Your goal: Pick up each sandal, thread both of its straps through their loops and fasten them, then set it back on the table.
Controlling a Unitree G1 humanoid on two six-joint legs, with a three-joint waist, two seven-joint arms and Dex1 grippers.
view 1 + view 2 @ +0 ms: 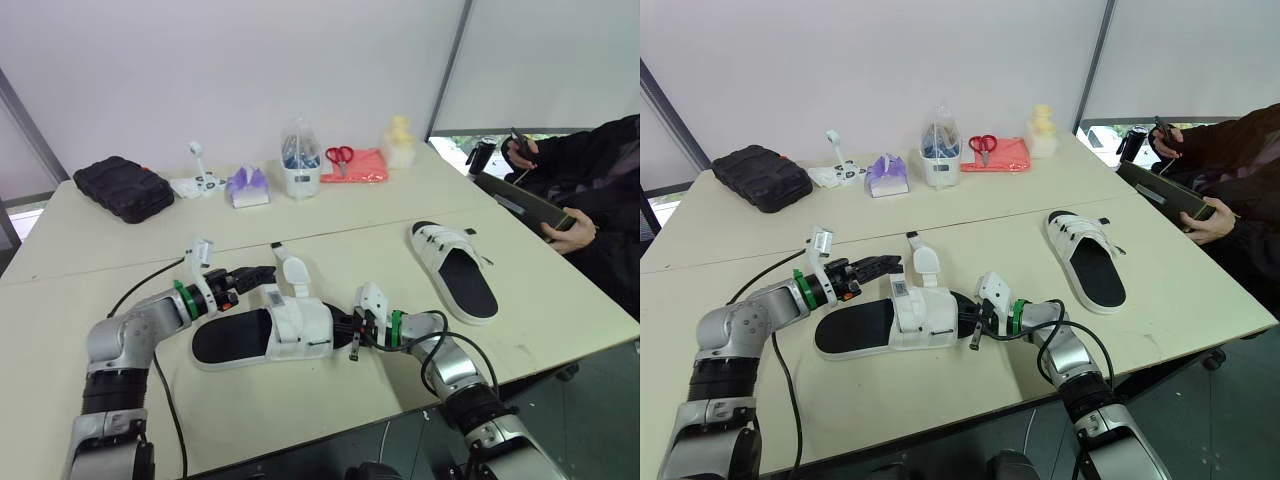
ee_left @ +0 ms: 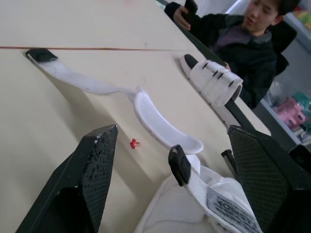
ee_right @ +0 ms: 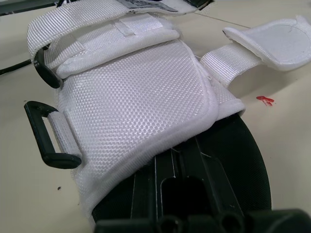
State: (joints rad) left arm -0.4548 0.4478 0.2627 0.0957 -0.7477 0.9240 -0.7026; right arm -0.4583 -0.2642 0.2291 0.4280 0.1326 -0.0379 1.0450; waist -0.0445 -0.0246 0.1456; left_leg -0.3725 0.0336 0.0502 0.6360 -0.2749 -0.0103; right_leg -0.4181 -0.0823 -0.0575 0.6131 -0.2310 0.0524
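Near sandal [image 1: 262, 336] lies flat, long axis crosswise on table [image 1: 300, 405], toe toward right gripper [image 1: 352, 328], heel leftward. Left gripper [image 1: 262, 272] jaws open beside loose strap [image 1: 295, 272]; right gripper is shut.

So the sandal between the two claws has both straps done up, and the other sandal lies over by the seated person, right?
Not quite: that sandal is not done up. The right wrist view shows one strap lying loose on the table and a black loop empty. The other sandal does lie by the seated person.
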